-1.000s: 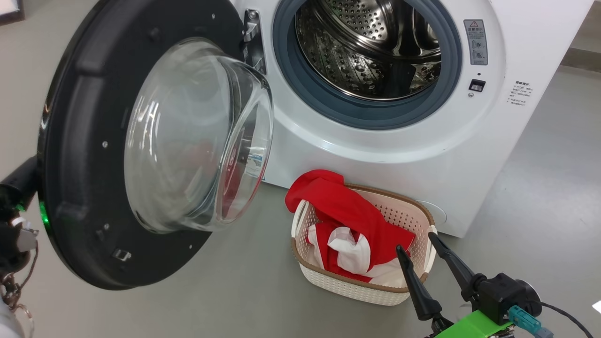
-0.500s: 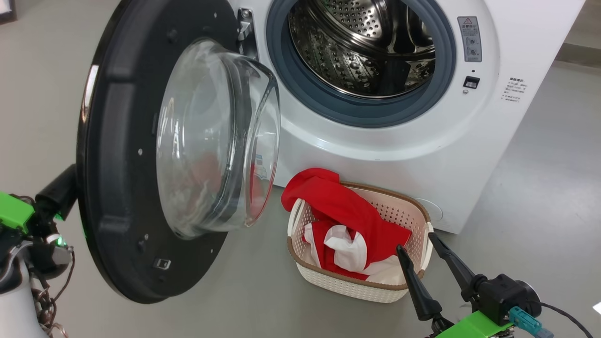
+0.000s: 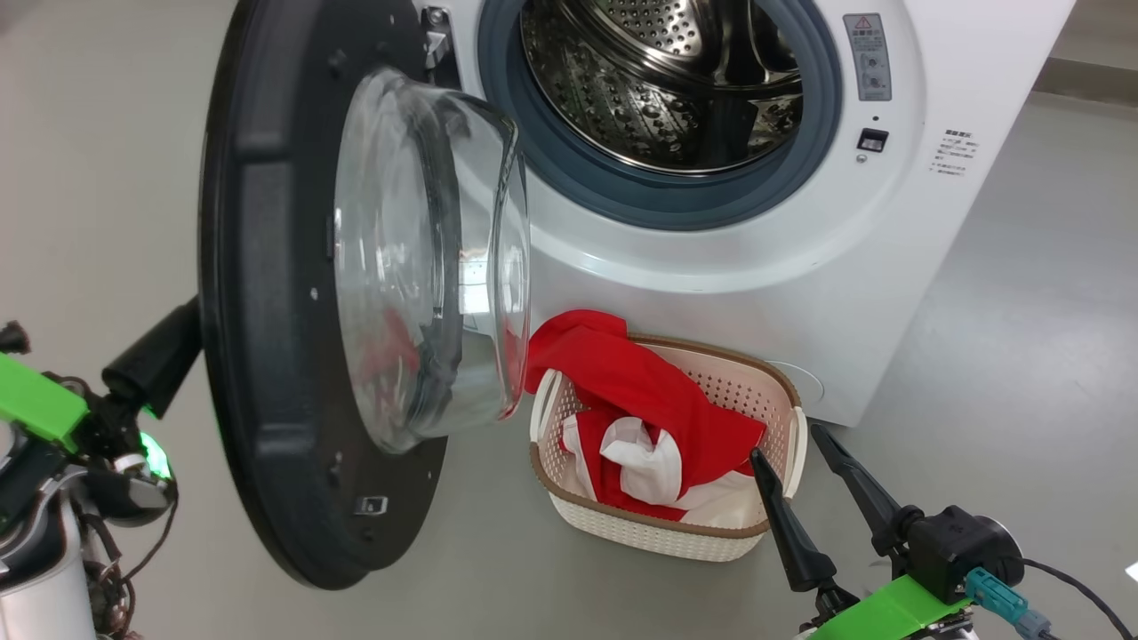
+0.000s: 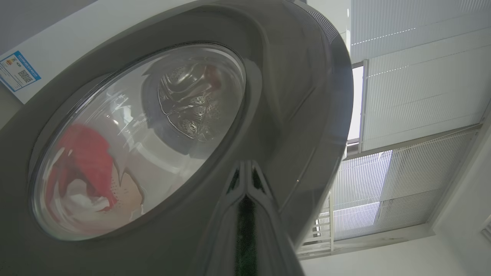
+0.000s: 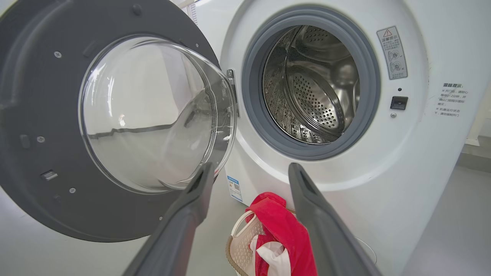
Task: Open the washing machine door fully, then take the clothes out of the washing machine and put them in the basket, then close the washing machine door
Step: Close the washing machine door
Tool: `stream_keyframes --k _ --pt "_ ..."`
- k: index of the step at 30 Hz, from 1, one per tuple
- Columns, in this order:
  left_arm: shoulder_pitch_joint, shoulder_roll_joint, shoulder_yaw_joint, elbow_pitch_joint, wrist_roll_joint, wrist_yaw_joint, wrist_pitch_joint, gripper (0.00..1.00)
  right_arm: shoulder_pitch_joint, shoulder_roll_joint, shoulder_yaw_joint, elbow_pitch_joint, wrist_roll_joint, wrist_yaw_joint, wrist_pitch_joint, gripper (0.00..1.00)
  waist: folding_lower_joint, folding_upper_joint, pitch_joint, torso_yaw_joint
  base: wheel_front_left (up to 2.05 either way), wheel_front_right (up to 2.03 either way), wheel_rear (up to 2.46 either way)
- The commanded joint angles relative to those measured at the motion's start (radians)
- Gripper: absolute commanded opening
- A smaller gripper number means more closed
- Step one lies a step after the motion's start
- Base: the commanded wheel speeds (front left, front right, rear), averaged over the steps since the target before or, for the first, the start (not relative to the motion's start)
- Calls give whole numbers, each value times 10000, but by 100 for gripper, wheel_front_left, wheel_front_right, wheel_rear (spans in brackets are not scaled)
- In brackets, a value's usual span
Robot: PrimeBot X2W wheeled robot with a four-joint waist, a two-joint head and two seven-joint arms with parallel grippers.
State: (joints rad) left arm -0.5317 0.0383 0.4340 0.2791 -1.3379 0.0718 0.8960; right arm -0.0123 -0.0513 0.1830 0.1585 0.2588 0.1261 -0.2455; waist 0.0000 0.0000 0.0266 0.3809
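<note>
Head view: the washing machine door (image 3: pixel 267 356) hangs open, hinged at the view's left, its glass bowl bulging twd the drum (image 3: pixel 667 89). L gripper (image 3: pixel 156 360) comes up from lower left w/ its fingers tucked behind the black rim, tips hidden here. The basket (image 3: pixel 658 533) sits on the floor (image 3: pixel 1022 400) at the foot of the washing machine (image 3: pixel 889 267), the clothes (image 3: pixel 640 382) heaped in it, one red fold draped over the back-left rim. R gripper (image 3: pixel 786 442) is at lower right, fingers spread, nothing btwn them, tips just beside the basket's right handle (touching or not, can't tell). Left wrist view: L gripper (image 4: pixel 247 172) has its fingers pinched together, clenched on nothing, tips against the door's glossy outer rim and mirrored in it. Thru the glass you get the red of the clothes (image 4: pixel 84 153) and a bit of drum; blue label (image 4: pixel 19 71) on the white front, upper left. Right wrist view: R gripper (image 5: pixel 251 168) is splayed wide, aimed at the machine front; door at left, perforated steel drum at centre, clothes and basket low btwn the two fingers.
</note>
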Motion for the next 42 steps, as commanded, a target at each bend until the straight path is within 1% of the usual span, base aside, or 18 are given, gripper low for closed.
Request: stream_keyframes --k 1,8,14,22,24,27,28,29,30,33,36,39,41,42 --pt "-11 133 -10 -381 -126 18 127 0 -409 10 280 -219 148 46 -109 100 0 0 28 -57 0 0 0" --pt "330 123 -884 -680 -791 252 -173 0 -415 10 290 -157 177 46 -136 100 0 0 17 -309 0 0 0" --pt "550 122 -1633 -755 -1237 320 -522 0 -429 10 366 -132 232 46 -149 100 0 0 -38 -541 0 0 0" --pt "734 121 -1899 -924 -1377 375 -803 0 -373 10 315 -101 232 46 -157 100 0 0 -113 -774 0 0 0" --pt "807 128 -1920 -981 -1290 342 -902 0 -358 10 325 -93 255 46 -158 100 0 0 -130 -804 0 0 0" --pt "989 314 -2023 -1090 -648 8 -1393 0 -347 10 332 -106 287 46 -159 100 0 0 -120 -817 0 0 0" --pt "1048 378 -2086 -1115 -379 -177 -1599 25 -344 10 323 -124 294 46 -160 100 0 0 -110 -806 0 0 0" --pt "1103 400 -2133 -1110 -174 -330 -1785 67 -336 10 324 -134 305 46 -160 100 0 0 -108 -788 0 0 0" --pt "1154 447 -2177 -1095 56 -472 -1981 100 -325 10 329 -137 309 46 -160 100 0 0 -111 -768 0 0 0" --pt "1285 691 -2280 -1013 1015 -1001 -2873 100 -307 10 348 -145 319 46 -161 100 0 0 -131 -709 0 0 0" --pt "1408 943 -2554 -798 2036 -1377 -3662 100 -319 10 367 -161 353 46 -161 100 0 0 -148 -657 0 0 0" --pt "1472 1076 -2710 -679 2745 -1637 -4453 100 -330 10 354 -167 371 46 -161 100 0 0 -152 -612 0 0 0" --pt "1544 1372 -2863 -724 3715 -1764 -5395 100 -334 10 355 -179 372 46 -161 100 0 0 -144 -601 0 0 0" --pt "1544 1372 -2863 -724 3715 -1764 -5395 100 -334 10 355 -179 372 46 -161 100 0 0 -144 -601 0 0 0"
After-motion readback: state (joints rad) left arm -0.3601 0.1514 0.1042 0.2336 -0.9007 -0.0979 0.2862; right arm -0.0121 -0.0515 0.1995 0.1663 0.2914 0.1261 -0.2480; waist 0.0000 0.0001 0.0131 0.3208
